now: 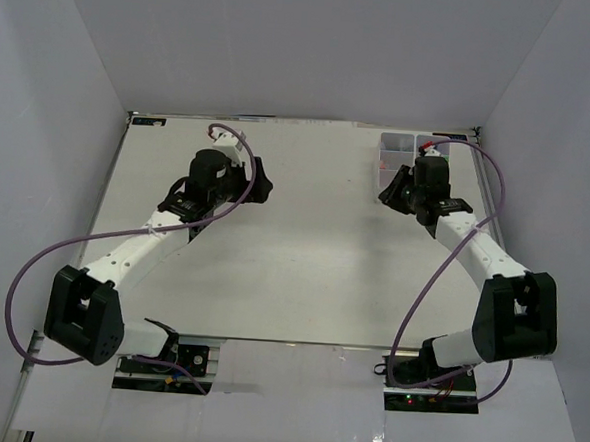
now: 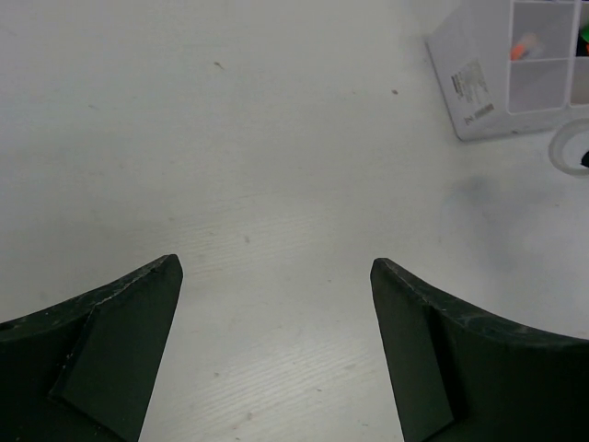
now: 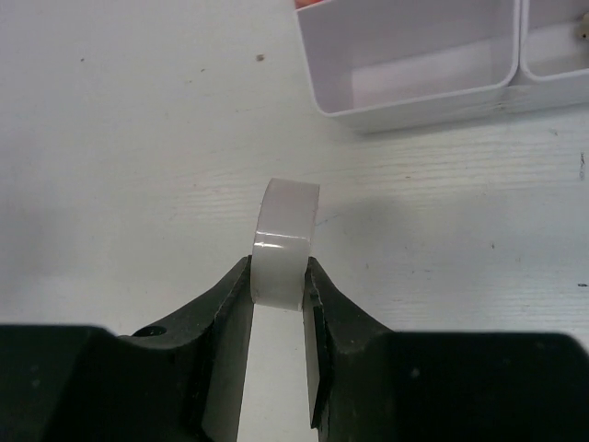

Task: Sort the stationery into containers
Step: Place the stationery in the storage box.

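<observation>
Two arms reach out over the white worktop [image 1: 302, 272], each ending in one hand. The left hand [image 2: 276, 276] is spread wide, its two fingers [image 2: 110, 322] well apart with bare worktop showing between them. The right hand [image 3: 279, 281] is pinching one clear tape ring [image 3: 285, 226], held on edge between its two fingers, with the ring's far part sticking out past the fingertips. The ring is held clear of the worktop. One white organiser box [image 1: 398, 145] is in view, at the far right of the worktop and just beyond the right hand. The right wrist view takes in two of its compartments. In the left wrist view, one small orange-red item [image 2: 523, 46] lies in one compartment.
</observation>
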Robot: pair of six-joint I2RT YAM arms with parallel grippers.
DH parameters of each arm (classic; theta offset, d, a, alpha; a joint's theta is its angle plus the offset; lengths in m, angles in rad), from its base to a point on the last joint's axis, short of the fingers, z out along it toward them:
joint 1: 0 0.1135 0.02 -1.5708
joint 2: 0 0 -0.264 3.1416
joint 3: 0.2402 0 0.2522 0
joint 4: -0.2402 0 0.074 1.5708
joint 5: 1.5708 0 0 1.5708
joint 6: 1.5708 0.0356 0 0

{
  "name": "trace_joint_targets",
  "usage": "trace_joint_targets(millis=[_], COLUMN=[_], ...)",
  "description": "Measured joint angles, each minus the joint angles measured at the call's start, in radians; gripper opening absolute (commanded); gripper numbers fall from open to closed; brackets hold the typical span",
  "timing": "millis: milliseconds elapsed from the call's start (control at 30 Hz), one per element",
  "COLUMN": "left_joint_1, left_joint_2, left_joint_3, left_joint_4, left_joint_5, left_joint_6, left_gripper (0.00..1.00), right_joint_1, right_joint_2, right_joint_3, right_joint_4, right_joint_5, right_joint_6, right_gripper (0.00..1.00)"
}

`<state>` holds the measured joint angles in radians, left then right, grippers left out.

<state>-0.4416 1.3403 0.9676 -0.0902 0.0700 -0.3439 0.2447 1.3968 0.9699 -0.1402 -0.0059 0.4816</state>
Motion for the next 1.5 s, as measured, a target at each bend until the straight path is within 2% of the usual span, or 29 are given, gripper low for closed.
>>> trace_joint_targets(millis=[200,667,1133,1233,1333,1500], left_joint_1=[0.041,0.041,0.041,0.041,0.041,0.041], left_joint_2=[-0.081,-0.113,-0.151,-0.153,-0.153,-0.153], left_joint_3=[-0.071,-0.119,-0.122,-0.122,-0.122,-0.122], left_joint_4=[0.015,0.001,0.009,0.011,0.012,0.013], left_joint_5=[-0.108,-0.288,-0.322,-0.322,-0.322,-0.321], left_joint_6=[0.086,0.176,0.202,0.204,0.205,0.205], left_gripper=[0.95,0.94,0.94,0.94,0.93,0.93], right_joint_1=[-0.04,-0.113,-0.132,-0.134,-0.136,-0.138], right_joint_2=[0.1,0.232,0.347,0.36,0.367,0.371], right_joint_3=[0.081,0.188,0.274,0.278,0.283,0.285], right_joint_4=[-0.05,-0.066,-0.068,-0.065,-0.064,-0.065], right_joint_5=[0.031,0.092,0.097,0.097,0.096,0.09], right_joint_6=[0.082,0.265,0.368,0.387,0.4,0.404], right_gripper=[0.08,0.08,0.08,0.16,0.29,0.4])
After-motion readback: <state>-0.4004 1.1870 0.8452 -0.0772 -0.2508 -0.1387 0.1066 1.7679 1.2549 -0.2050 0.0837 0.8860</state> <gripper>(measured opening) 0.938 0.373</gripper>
